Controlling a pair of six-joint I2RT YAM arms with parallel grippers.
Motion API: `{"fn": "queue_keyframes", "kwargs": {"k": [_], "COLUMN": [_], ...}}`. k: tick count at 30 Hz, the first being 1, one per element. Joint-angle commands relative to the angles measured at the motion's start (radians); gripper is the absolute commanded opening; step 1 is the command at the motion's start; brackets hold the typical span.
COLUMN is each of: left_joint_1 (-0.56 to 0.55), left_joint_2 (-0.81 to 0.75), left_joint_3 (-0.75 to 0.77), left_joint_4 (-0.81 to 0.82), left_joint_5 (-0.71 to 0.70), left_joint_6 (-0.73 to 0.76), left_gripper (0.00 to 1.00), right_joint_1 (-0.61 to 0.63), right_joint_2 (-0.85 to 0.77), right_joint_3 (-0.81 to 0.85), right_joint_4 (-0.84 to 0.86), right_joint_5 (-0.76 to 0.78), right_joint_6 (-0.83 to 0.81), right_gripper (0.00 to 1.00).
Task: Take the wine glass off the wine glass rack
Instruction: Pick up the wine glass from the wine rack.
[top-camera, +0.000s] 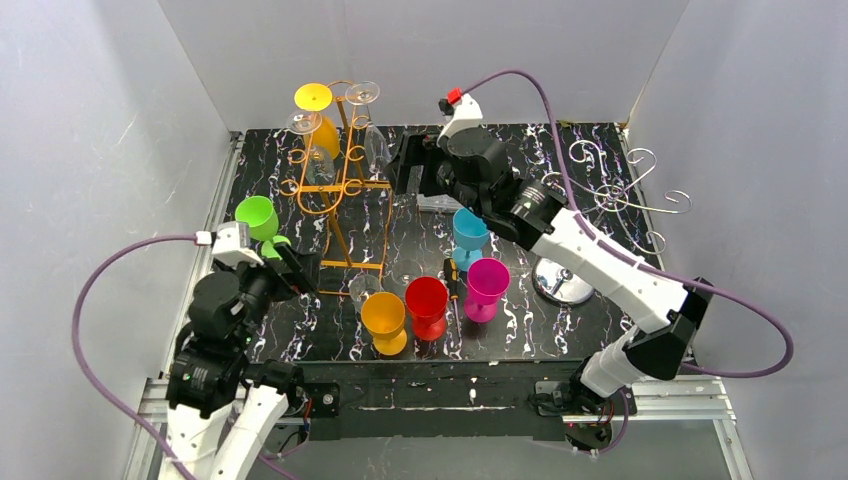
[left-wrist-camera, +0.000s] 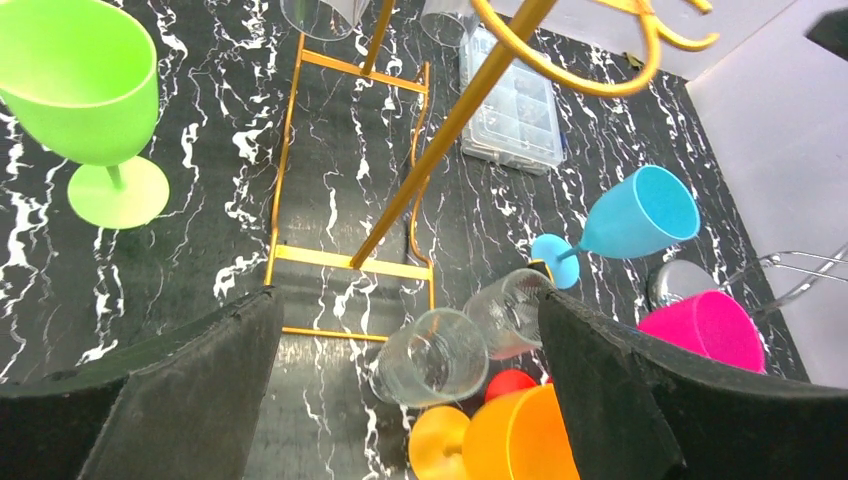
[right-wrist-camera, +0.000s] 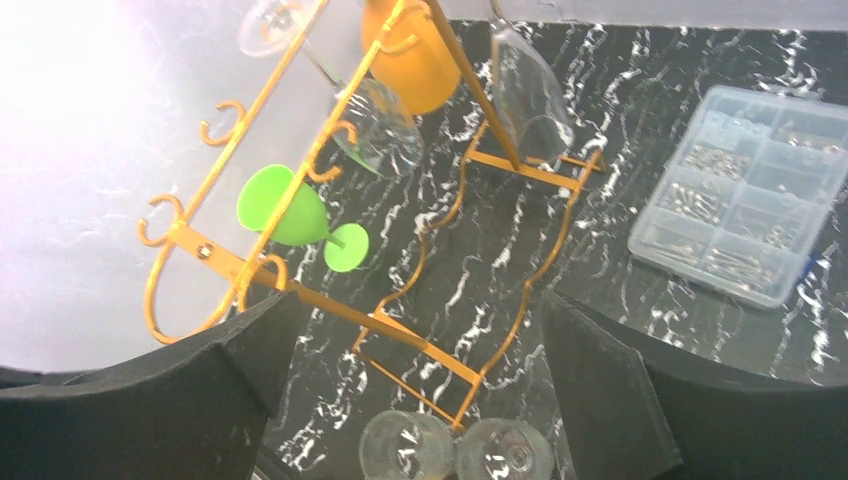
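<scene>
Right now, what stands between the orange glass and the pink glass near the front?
A red glass, upright, stands between the orange glass and the pink glass; the top view shows it.

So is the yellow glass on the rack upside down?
Yes, upside down: the yellow glass hangs from the rack, foot on top, bowl pointing down.

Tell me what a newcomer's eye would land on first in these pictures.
First comes the gold wire rack at the back left, with a yellow glass and clear glasses hanging upside down from it. Next is the bright cluster at front centre: orange cup, red cup, pink cup and blue cup. A green glass stands alone at the left.
</scene>
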Motion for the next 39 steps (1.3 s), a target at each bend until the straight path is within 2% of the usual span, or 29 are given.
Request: {"fn": "queue_keyframes", "kwargs": {"k": [1, 4, 12, 21, 27, 34, 39], "left_joint_1": [-0.005, -0.005, -0.006, -0.006, -0.002, 0.013, 0.023], "left_joint_2": [0.036, 0.133, 0.384, 0.659, 0.751, 0.779, 0.79], "left_joint_3": [0.177, 0.335, 0.683, 0.918, 0.999, 1.018, 1.023], "left_joint_4": [-0.205, -0.266, -0.289, -0.276, -0.267, -0.257, -0.248], "left_joint_5": [-0.003, -0.004, -0.035, -0.018, 0.012, 0.042, 0.063], "left_joint_6": [-0.001, 0.008, -0.014, -0.057, -0.06, -0.054, -0.051], "left_gripper": [0.98, 0.98, 0.98, 0.98, 0.98, 0.98, 0.98], "right_joint_1": [-0.014, -0.043, -0.2, -0.285, -0.285, -0.282, -0.268], "right_joint_2": [0.084, 0.165, 0.362, 0.525, 0.582, 0.587, 0.618], "right_joint_3": [0.169, 0.28, 0.511, 0.677, 0.693, 0.652, 0.669], "right_joint_4": [-0.023, -0.057, -0.068, 0.027, 0.089, 0.147, 0.18], "right_joint_5": [-0.054, -0.104, -0.303, -0.398, -0.389, -0.281, -0.242], "right_joint_6": [0.015, 0.038, 0.194, 0.367, 0.46, 0.504, 0.523], "right_gripper": [0.98, 0.99, 0.97, 0.83, 0.71, 0.58, 0.54]}}
